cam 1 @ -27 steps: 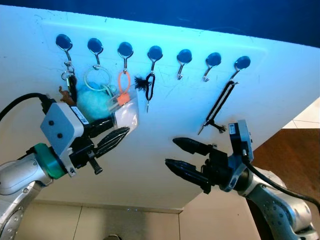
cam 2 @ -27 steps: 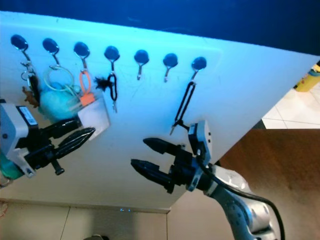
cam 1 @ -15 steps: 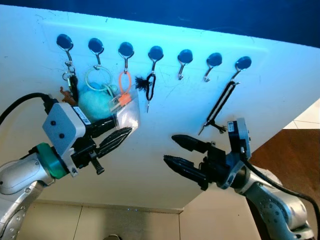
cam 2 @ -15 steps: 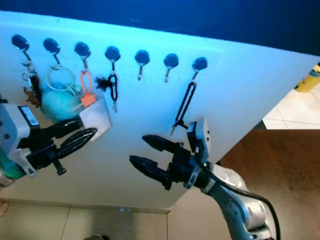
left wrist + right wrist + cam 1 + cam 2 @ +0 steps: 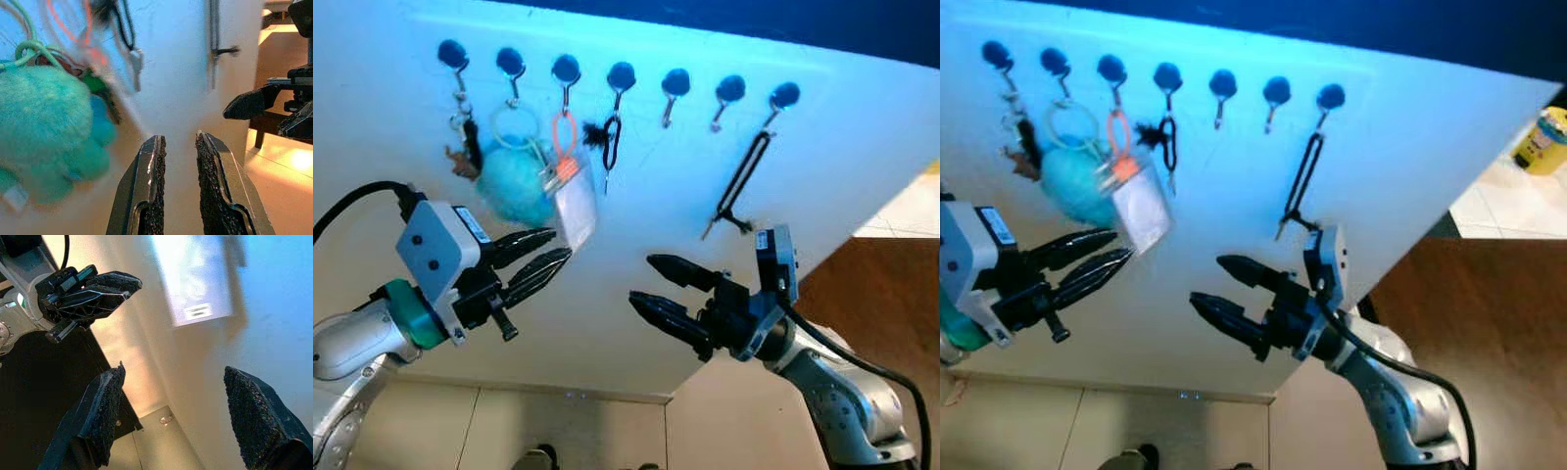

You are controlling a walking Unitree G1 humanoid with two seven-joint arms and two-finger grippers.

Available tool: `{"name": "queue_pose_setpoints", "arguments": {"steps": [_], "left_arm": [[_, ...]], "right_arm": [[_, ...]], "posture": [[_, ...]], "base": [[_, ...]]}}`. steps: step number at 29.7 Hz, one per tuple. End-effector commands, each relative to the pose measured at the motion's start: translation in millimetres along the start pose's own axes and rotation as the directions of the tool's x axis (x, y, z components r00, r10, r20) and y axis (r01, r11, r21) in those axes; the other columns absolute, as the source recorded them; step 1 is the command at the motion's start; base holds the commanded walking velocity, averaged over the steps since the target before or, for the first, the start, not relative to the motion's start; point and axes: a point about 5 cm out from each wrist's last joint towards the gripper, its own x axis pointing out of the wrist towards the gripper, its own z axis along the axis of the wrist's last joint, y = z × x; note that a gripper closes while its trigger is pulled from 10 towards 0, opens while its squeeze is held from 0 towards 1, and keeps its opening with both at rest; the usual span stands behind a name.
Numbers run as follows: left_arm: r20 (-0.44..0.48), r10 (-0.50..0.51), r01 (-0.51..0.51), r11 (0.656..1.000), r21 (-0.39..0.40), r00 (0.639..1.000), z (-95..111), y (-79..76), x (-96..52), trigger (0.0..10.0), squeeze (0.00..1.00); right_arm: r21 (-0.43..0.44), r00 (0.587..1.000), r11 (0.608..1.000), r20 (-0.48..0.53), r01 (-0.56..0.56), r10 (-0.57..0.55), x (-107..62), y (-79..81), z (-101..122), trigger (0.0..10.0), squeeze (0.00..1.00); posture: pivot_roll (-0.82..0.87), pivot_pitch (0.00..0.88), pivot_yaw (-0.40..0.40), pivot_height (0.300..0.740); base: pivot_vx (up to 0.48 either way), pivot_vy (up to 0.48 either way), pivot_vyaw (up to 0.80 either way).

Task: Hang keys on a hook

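A white panel [image 5: 646,211] carries a row of blue-capped hooks. From the left they hold a key bunch [image 5: 465,147], a teal pompom [image 5: 514,186] on a green ring, an orange loop [image 5: 565,137] with a clear badge [image 5: 576,208], and a black carabiner with a key [image 5: 610,147]. Two bare hooks [image 5: 671,98] [image 5: 722,106] follow, then a long black strap [image 5: 741,186]. My left gripper [image 5: 560,246] hovers just below the pompom and badge, narrowly open and holding nothing. My right gripper [image 5: 641,279] is wide open and empty below the bare hooks.
Pale tiled floor [image 5: 509,431] lies below the panel, with brown wood floor [image 5: 891,294] to the right. A yellow object [image 5: 1542,137] stands on the tiles at the far right. The two grippers point toward each other with a gap between them.
The camera has shifted, so the hooks sit higher in view. Pompom and badge are blurred and tilted, as if swinging. Both grippers stay empty in much the same place.
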Motion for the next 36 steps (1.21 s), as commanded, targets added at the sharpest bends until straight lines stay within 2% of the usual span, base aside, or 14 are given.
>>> {"name": "queue_pose_setpoints", "arguments": {"steps": [1,16,20,25,32,36], "left_arm": [[-0.002,-0.010,0.010,1.000,-0.004,1.000,0.5,-0.8,-0.2,10.0,0.00],[0.002,-0.009,0.009,1.000,-0.004,1.000,-0.1,-0.2,1.4,10.0,0.00],[0.001,0.002,-0.002,1.000,-0.003,1.000,-0.6,0.8,1.3,10.0,0.00],[-0.006,0.070,-0.070,0.998,0.006,0.998,-2.4,6.1,6.6,10.0,0.00],[0.001,0.105,-0.105,0.994,0.009,0.994,-1.2,9.6,12.4,10.0,0.00],[0.008,0.172,-0.172,0.985,-0.008,0.985,-0.6,17.9,20.0,10.0,0.00]], "right_arm": [[-0.005,1.000,1.000,0.000,0.015,-0.015,-0.3,-2.0,-0.6,10.0,0.00],[-0.004,0.999,0.999,0.010,0.049,-0.049,1.2,-6.0,-1.5,10.0,0.00],[0.022,0.998,0.998,0.026,0.051,-0.052,2.7,-5.8,-1.5,10.0,0.00],[0.084,0.992,0.994,0.103,0.070,-0.079,4.8,-11.6,9.2,10.0,0.00],[0.094,0.990,0.993,0.114,0.067,-0.078,5.0,-12.3,11.3,10.0,0.00],[0.096,0.991,0.994,0.114,0.059,-0.070,5.2,-11.1,11.4,10.0,0.00]], "posture": [[0.06,0.000,0.000,0.740],[0.06,0.000,-0.003,0.740],[0.06,0.000,-0.004,0.740],[0.07,0.000,-0.002,0.740],[0.06,0.000,-0.001,0.740],[0.05,0.000,0.003,0.740]], "base": [[-0.326,0.000,0.00],[-0.325,0.000,0.00],[-0.300,0.000,0.00],[0.000,0.000,-0.75],[0.000,0.000,-0.80],[0.000,0.000,-0.80]]}}
